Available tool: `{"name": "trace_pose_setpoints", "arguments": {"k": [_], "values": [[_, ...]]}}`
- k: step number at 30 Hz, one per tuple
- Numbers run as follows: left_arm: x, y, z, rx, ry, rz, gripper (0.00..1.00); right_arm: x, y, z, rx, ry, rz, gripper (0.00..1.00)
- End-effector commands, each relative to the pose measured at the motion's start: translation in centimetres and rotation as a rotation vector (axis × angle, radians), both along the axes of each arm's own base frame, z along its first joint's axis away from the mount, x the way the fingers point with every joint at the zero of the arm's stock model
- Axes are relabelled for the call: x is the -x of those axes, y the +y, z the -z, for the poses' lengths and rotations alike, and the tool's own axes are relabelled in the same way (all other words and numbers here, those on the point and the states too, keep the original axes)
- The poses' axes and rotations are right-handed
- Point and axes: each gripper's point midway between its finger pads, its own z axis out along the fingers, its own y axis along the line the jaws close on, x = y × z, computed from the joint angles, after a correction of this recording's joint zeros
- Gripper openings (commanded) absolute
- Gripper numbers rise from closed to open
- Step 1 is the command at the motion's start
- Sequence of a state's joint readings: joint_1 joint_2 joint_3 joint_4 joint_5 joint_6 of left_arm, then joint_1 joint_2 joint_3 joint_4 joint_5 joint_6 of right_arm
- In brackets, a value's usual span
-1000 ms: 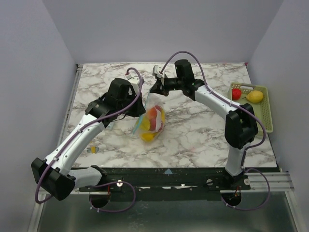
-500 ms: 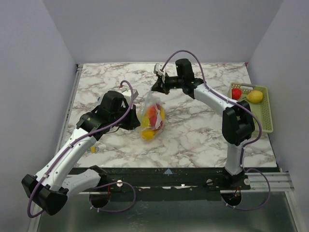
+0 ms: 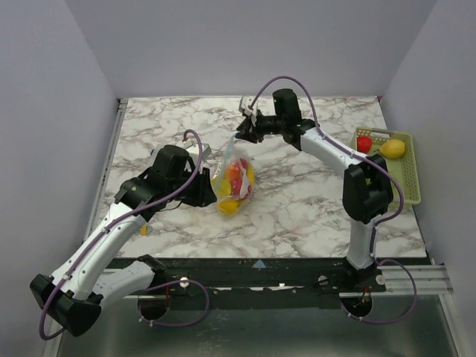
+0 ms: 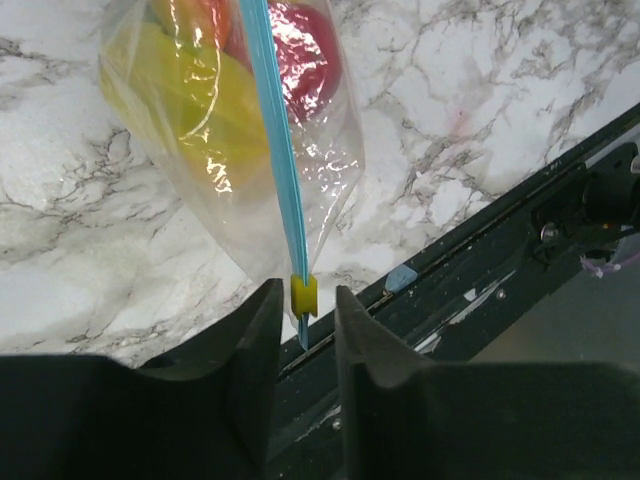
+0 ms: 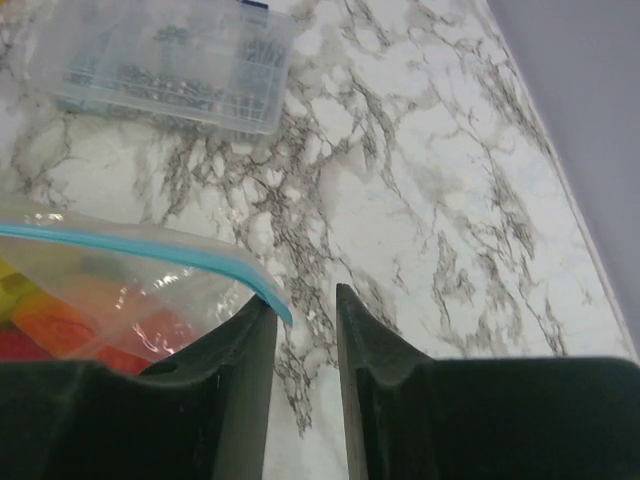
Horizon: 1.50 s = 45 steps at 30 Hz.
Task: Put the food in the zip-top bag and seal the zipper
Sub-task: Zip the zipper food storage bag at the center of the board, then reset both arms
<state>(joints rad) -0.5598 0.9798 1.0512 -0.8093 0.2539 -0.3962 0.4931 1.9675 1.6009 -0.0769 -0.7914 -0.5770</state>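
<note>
Left gripper (image 4: 303, 300): jaws narrow, straddling the near end of the zipper (image 4: 272, 130) with the yellow slider tab (image 4: 303, 294) sitting between them. A thin gap shows on either side of the tab, so can't tell whether it is actually clamped. Judged reason for the pose: the slider is already at the strip's near end, and the gripper is opening to let go.

Right gripper (image 5: 305, 300): jaws also narrow, at the far corner of the zip-top bag (image 3: 234, 182). The teal strip ends right at the inner face of one finger, and real contact can't be told here either. In the top view that corner sits raised while the bag's belly rests on the desk (image 3: 312, 201). This is likely a release, the jaws opening to let go of the corner while the strip curves slack.

Inside the bag: food (image 4: 200, 100), yellow and red pieces bunched low and away from the mouth, so nothing blocks the closure.

Well to the right of the bag: mesh basket (image 3: 405, 175) holding a red piece (image 3: 364, 143) and a yellow piece (image 3: 393, 148).

Beyond the bag's far corner: clear box of small parts (image 5: 160, 60), not involved.

Judgement: sealing stage, zipper close to its end.
</note>
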Motion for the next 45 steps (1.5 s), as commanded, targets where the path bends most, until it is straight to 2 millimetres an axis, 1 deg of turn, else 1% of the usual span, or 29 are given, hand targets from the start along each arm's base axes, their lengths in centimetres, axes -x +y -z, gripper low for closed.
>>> {"name": "trace_pose_setpoints", "arguments": {"k": [1, 3, 6, 10, 11, 12, 13, 15, 16, 17, 19, 20, 23, 24, 25, 26, 27, 28, 31, 34, 37, 39, 41, 45], "values": [[1.7, 0.0, -0.8, 0.007, 0.036, 0.037, 0.36, -2.3, -2.1, -1.8, 0.036, -0.061, 0.099, 0.38], [1.6, 0.1, -1.0, 0.002, 0.027, 0.036, 0.43, -2.1, -2.5, -2.1, 0.044, -0.053, 0.127, 0.48], [1.5, 0.3, -1.7, 0.001, 0.005, 0.039, 0.52, -1.4, -3.3, -2.9, 0.059, -0.054, 0.172, 0.56], [1.6, 0.5, -3.3, 0.011, -0.042, 0.044, 0.6, 0.5, -4.5, -4.6, 0.046, -0.033, 0.225, 0.66], [1.6, 0.7, -3.7, 0.01, -0.052, 0.043, 0.61, 1.1, -5.0, -5.2, 0.037, -0.027, 0.237, 0.73], [1.7, 0.8, -4.4, 0.013, -0.069, 0.043, 0.62, 1.6, -5.4, -5.8, 0.022, -0.01, 0.265, 0.92], [1.7, 0.9, -4.9, 0.014, -0.082, 0.042, 0.63, 2.1, -5.9, -6.6, -0.003, 0.011, 0.305, 1.0], [1.8, 1.2, -6.6, 0.026, -0.127, 0.039, 0.65, 2.8, -7.3, -8.1, -0.057, 0.055, 0.414, 1.0], [1.9, 1.4, -7.6, 0.034, -0.157, 0.032, 0.67, 2.9, -8.4, -9.3, -0.096, 0.073, 0.497, 1.0], [2.0, 1.8, -8.7, 0.041, -0.187, 0.024, 0.71, 2.8, -9.6, -10.1, -0.141, 0.119, 0.607, 1.0], [2.1, 2.6, -11.2, 0.059, -0.261, -0.006, 0.76, 3.4, -12.1, -11.8, -0.202, 0.191, 0.775, 1.0], [2.2, 3.0, -12.7, 0.074, -0.302, -0.022, 0.78, 4.3, -13.0, -12.3, -0.197, 0.218, 0.814, 1.0], [2.9, 4.3, -16.7, 0.128, -0.423, -0.064, 0.83, 7.4, -14.9, -13.6, -0.256, 0.307, 0.887, 1.0], [3.2, 4.8, -18.0, 0.151, -0.466, -0.08, 0.85, 8.6, -15.8, -14.1, -0.292, 0.317, 0.913, 1.0], [3.6, 5.2, -19.2, 0.176, -0.503, -0.097, 0.88, 9.6, -16.8, -15.1, -0.355, 0.325, 0.951, 1.0], [3.8, 5.6, -20.2, 0.197, -0.538, -0.114, 0.91, 10.4, -17.9, -15.4, -0.399, 0.335, 0.997, 1.0], [4.2, 6.1, -21.1, 0.222, -0.573, -0.13, 0.92, 11.5, -19.2, -16.4, -0.451, 0.323, 1.032, 1.0], [4.5, 6.6, -22.1, 0.247, -0.611, -0.146, 0.94, 12.4, -20.1, -16.8, -0.482, 0.327, 1.061, 1.0], [5.5, 7.6, -24.2, 0.309, -0.692, -0.177, 0.97, 15.0, -23.7, -18.9, -0.587, 0.316, 1.178, 1.0], [6.7, 8.7, -25.7, 0.352, -0.759, -0.196, 0.98, 17.4, -26.0, -20.8, -0.673, 0.313, 1.232, 1.0], [7.8, 9.8, -26.9, 0.383, -0.813, -0.22, 0.99, 19.5, -27.8, -22.8, -0.747, 0.289, 1.247, 1.0], [8.1, 11.0, -27.5, 0.39, -0.85, -0.262, 0.99, 20.7, -28.8, -23.9, -0.799, 0.272, 1.254, 1.0], [8.6, 11.8, -27.8, 0.399, -0.88, -0.286, 0.98, 21.5, -29.7, -24.5, -0.837, 0.269, 1.276, 1.0], [8.7, 13.0, -27.9, 0.407, -0.896, -0.347, 0.99, 22.4, -31.2, -24.9, -0.892, 0.274, 1.326, 1.0]]}}
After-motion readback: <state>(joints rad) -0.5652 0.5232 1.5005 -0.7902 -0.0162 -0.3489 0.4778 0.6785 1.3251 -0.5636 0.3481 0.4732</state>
